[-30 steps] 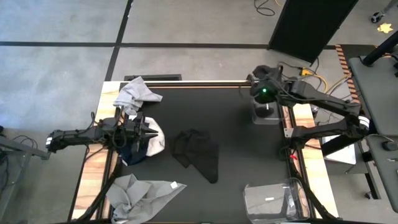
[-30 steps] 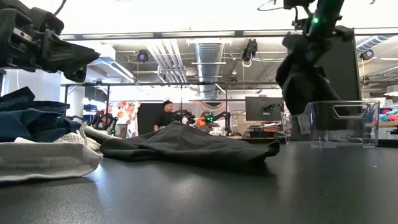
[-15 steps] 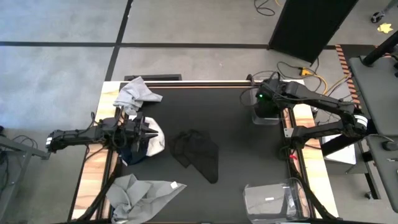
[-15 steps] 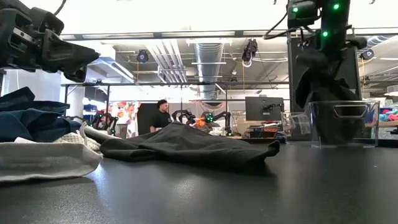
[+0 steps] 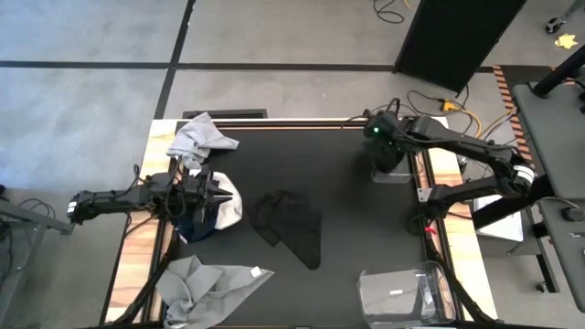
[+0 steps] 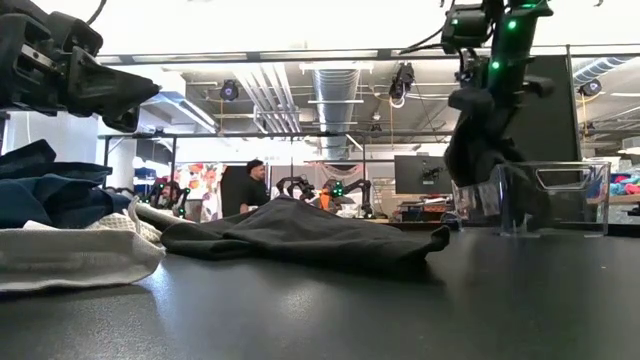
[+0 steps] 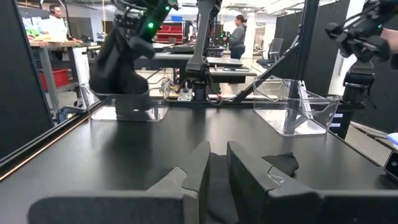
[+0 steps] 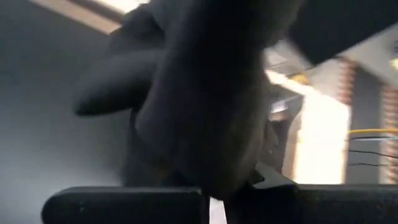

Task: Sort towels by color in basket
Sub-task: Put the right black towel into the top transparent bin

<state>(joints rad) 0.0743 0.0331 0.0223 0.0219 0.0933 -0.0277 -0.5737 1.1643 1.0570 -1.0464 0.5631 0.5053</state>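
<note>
Right gripper [image 6: 478,150], fingers pinched shut on a black towel [image 6: 482,148], hangs it at the clear basket [image 5: 395,170] toward two o'clock on the table. Best centre the cloth over the bin, lower, then release. Left gripper [image 5: 222,195] waits at nine o'clock above a navy-and-white towel pile [image 5: 219,212], fingers narrow, holding nothing.

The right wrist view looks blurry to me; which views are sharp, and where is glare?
Right wrist view: the dark towel fills the frame, out of focus. Left wrist view: sharp on the clear bins. Low view: bright ceiling glare, and the black towel on the table is in focus.
</note>
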